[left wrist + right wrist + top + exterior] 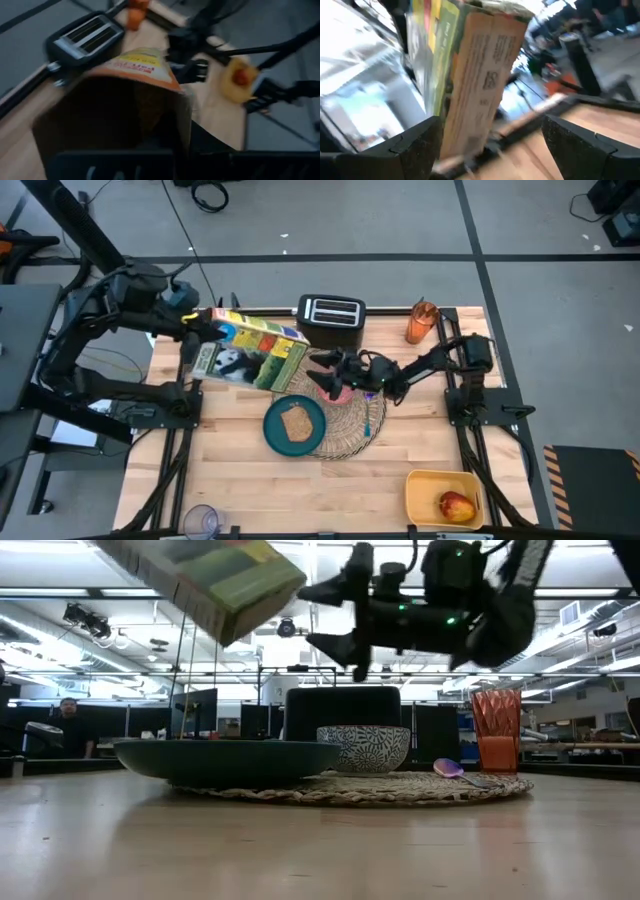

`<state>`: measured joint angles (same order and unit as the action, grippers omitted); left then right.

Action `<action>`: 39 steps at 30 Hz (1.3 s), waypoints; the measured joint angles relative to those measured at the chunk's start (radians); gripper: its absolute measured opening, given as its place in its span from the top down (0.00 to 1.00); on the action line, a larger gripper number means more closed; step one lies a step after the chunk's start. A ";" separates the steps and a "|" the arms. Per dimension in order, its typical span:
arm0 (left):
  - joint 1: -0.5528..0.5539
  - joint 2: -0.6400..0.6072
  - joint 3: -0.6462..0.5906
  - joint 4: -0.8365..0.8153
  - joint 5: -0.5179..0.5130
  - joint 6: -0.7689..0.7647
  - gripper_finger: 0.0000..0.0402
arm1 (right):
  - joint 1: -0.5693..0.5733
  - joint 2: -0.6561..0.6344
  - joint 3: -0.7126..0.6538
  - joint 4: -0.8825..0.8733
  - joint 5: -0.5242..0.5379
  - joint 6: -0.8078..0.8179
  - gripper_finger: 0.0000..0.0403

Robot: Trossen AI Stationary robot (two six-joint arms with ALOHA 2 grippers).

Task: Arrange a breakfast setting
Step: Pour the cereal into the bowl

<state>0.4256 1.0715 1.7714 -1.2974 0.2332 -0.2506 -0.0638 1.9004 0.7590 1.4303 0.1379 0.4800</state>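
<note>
Overhead, the left gripper [205, 327] clamps a tilted cereal box [250, 350], probably for pouring into the bowl [363, 748]. Right gripper [325, 372] hovers open above that bowl on the woven placemat [355, 430], beside the toast-bearing plate [272, 428].

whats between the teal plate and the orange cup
In the low view, the patterned bowl sits between the teal plate and orange cup, on the woven placemat.

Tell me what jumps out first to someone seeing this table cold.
A colourful cereal box, tilted in the air over the table's back left, gripped by the left hand. Next, the right hand, open above the bowl on the wicker placemat, with the teal plate holding toast alongside.
</note>
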 joint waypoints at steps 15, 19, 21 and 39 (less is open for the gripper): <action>-0.035 -0.049 0.000 0.089 0.160 -0.080 0.99 | -0.049 0.161 0.278 0.027 -0.185 0.103 0.14; -0.044 -0.065 0.000 0.134 0.175 -0.082 0.99 | -0.058 0.160 0.294 0.051 -0.202 0.120 0.14; -0.049 -0.066 0.001 0.142 0.175 -0.080 0.99 | -0.063 0.160 0.318 0.071 -0.233 0.147 0.14; -0.049 -0.024 0.000 0.205 0.188 -0.069 0.99 | -0.111 0.159 0.527 0.053 -0.474 0.221 0.18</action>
<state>0.3767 1.0471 1.7714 -1.0929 0.4213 -0.3197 -0.1753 2.0594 1.2856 1.4829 -0.3360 0.7009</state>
